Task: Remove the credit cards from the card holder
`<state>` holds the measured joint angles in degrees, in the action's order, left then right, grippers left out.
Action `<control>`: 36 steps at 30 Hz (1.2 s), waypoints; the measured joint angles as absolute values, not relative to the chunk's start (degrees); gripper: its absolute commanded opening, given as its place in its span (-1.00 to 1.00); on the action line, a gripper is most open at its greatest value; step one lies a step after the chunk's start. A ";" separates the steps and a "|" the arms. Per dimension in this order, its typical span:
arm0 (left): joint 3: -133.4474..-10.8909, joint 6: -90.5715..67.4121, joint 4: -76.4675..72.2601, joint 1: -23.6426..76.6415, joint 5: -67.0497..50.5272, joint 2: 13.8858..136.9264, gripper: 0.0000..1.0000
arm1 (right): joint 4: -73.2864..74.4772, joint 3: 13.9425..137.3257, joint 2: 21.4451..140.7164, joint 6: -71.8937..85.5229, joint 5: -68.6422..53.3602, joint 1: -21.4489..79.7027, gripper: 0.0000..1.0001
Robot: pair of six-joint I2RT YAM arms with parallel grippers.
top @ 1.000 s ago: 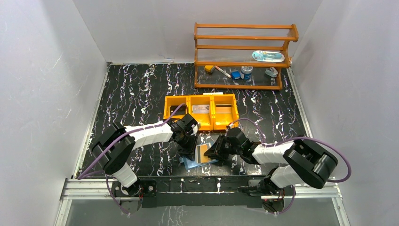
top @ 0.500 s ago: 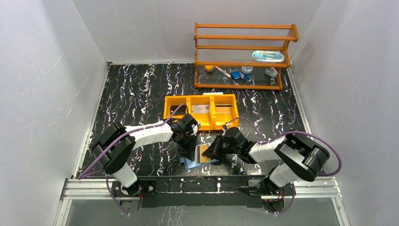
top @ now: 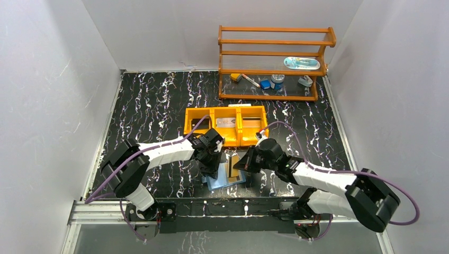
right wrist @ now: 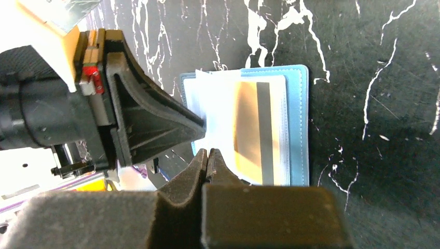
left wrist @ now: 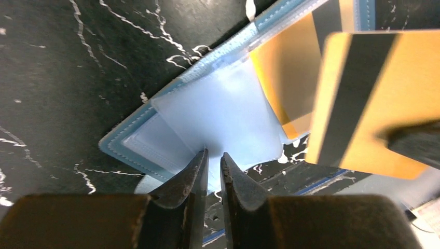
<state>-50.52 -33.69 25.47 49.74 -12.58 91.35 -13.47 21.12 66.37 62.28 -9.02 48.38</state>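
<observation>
Card holder (top: 221, 183) position: open and flat on the table (top: 153, 106), near the front edge, between the two grippers. Its long axis runs roughly left to right, slightly skewed, with the pale inner face up.

Left gripper (left wrist: 214, 155): jaws almost together, pinching the near edge of the holder's pale translucent leaf.

Right gripper (right wrist: 207, 154): jaws pressed together. In the left wrist view a dark finger overlaps the right edge of an orange card (left wrist: 373, 104) raised clear of the holder. In the top view this card's long axis runs away from the arm bases, and its dark stripe follows that axis.

A second orange card (right wrist: 246, 129) sits in the holder's slot, stripe parallel to the holder's short side.

Surface: black with white veining. An orange three-compartment tray (top: 197, 127) lies just behind the grippers. A wooden rack (top: 275, 53) with small items stands at the far right. Plain white walls (top: 53, 79) enclose the table.
</observation>
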 measured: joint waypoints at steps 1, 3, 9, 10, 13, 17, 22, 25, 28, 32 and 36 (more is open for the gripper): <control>-50.68 -33.45 25.76 49.74 -11.73 91.20 -0.68 | -12.38 21.32 65.08 61.56 -8.62 48.36 -1.00; -51.11 -32.95 26.46 49.74 -9.98 91.02 -0.67 | -9.85 21.69 62.08 60.07 -7.33 48.38 -1.00; -53.63 -30.00 30.61 47.92 -3.70 91.02 -0.44 | -1.52 24.77 55.44 53.98 -0.64 48.38 -1.00; -54.26 -29.54 31.38 47.44 -3.01 90.96 -0.35 | 0.12 25.85 54.87 52.27 0.95 48.38 -1.00; -56.60 -28.27 33.04 46.28 -1.63 89.97 -0.07 | 4.03 29.50 53.60 46.17 5.98 48.38 -1.00; -60.10 -27.27 34.79 45.36 -0.43 85.89 0.29 | 7.35 34.41 53.25 34.89 12.99 48.38 -1.00; -62.28 -26.39 36.16 41.74 1.13 78.94 0.61 | 9.45 40.99 55.92 16.51 20.64 48.36 -1.00; -62.06 -25.80 37.54 37.34 2.24 74.59 0.77 | 10.37 43.90 59.51 5.37 22.04 48.16 -1.00; -60.51 -25.30 38.15 33.21 3.01 70.74 0.88 | 11.60 45.91 64.01 -4.23 21.39 47.44 -1.00; -58.06 -25.04 39.24 29.56 4.19 67.61 0.93 | 13.50 47.99 69.10 -14.50 17.37 44.53 -1.00; -56.29 -25.04 40.53 28.47 7.14 65.23 0.97 | 14.46 51.37 73.97 -22.79 13.54 40.80 -1.00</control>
